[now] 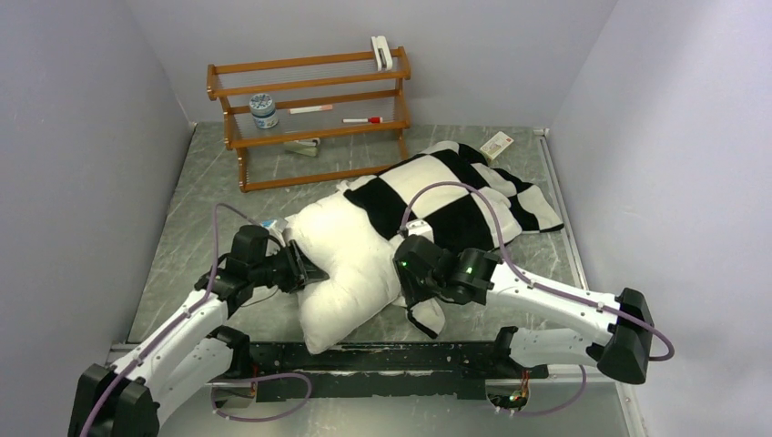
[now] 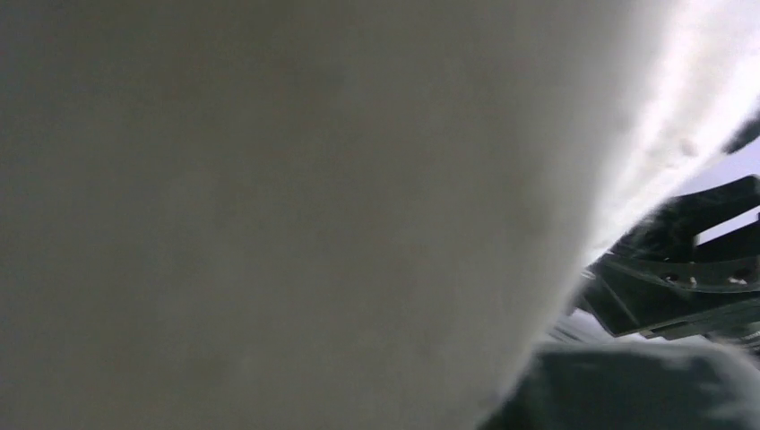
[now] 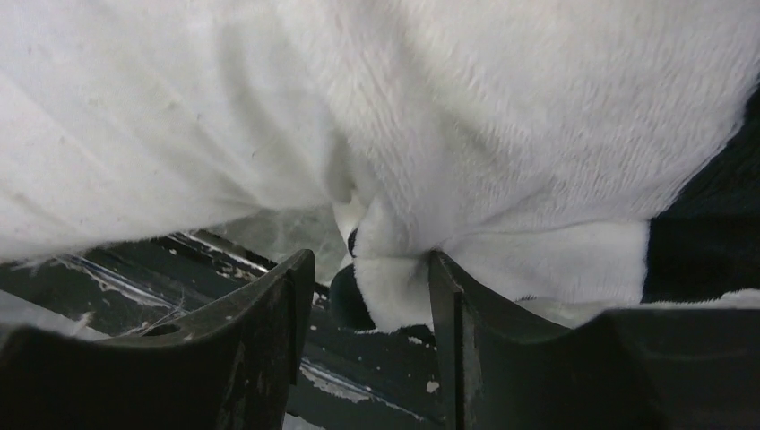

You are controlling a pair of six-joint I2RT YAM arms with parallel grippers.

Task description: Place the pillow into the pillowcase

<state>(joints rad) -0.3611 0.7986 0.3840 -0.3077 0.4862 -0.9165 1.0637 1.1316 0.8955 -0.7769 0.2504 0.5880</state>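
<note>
Pillow (image 1: 350, 264) half sleeved on a grey marbled desk (image 1: 209, 209) boxed in by pale walls (image 1: 82, 137)
It lies mid-desk, far end inside the checkered pillowcase (image 1: 446, 196), which trails toward the far right corner; the bare near end reaches the black rail (image 1: 382, 360) at the near edge. The left gripper (image 1: 309, 270) presses the pillow's left side, and I cannot tell how wide it stands. The right gripper (image 3: 367, 264) is part open, a fold of white plush hanging between its jaws. A wooden rack (image 1: 309, 137) stands at the far edge
</note>
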